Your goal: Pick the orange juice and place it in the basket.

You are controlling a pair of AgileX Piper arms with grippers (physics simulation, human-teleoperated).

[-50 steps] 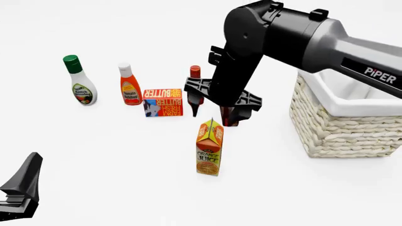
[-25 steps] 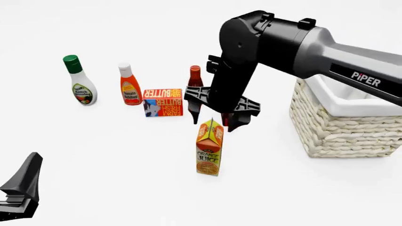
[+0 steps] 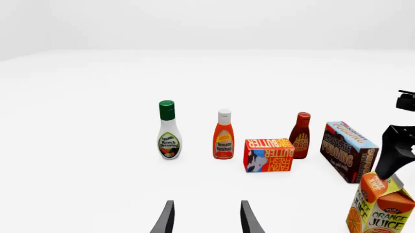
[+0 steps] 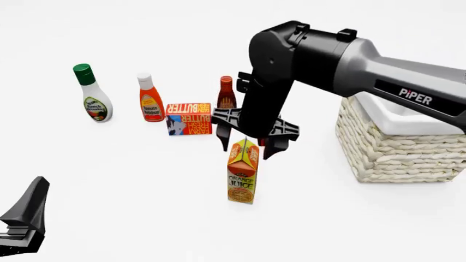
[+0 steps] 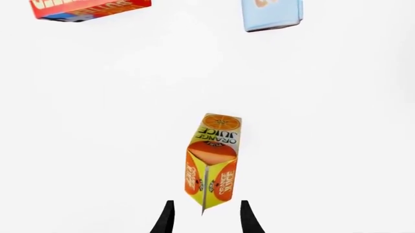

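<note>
The right gripper is being held directly above the orange juice, with its two fingers spread apart and pointing down, one on each side of the carton's gable top. In the right wrist view the fingertips are being shown on both sides of the carton's top ridge, and a gap is being left on each side, so nothing is being gripped yet. Whether the fingers are already touching the carton cannot be told for sure from the front view, but the jaws are clearly parted.

The carton is standing upright on the table, near the middle and on the near side of the other groceries. The butter box and a dark red sauce bottle are standing just behind it, apart from it. The basket is being seen to the right, well apart from the carton, and its inside is mostly hidden behind the right arm.

The task is being judged as at an early step: the approach is nearly finished, while the closing on the carton, the lift, the carry to the right and the release into the basket are all left to be done.

The left gripper is being kept low at the near left, with fingers parted and nothing between them.
</note>
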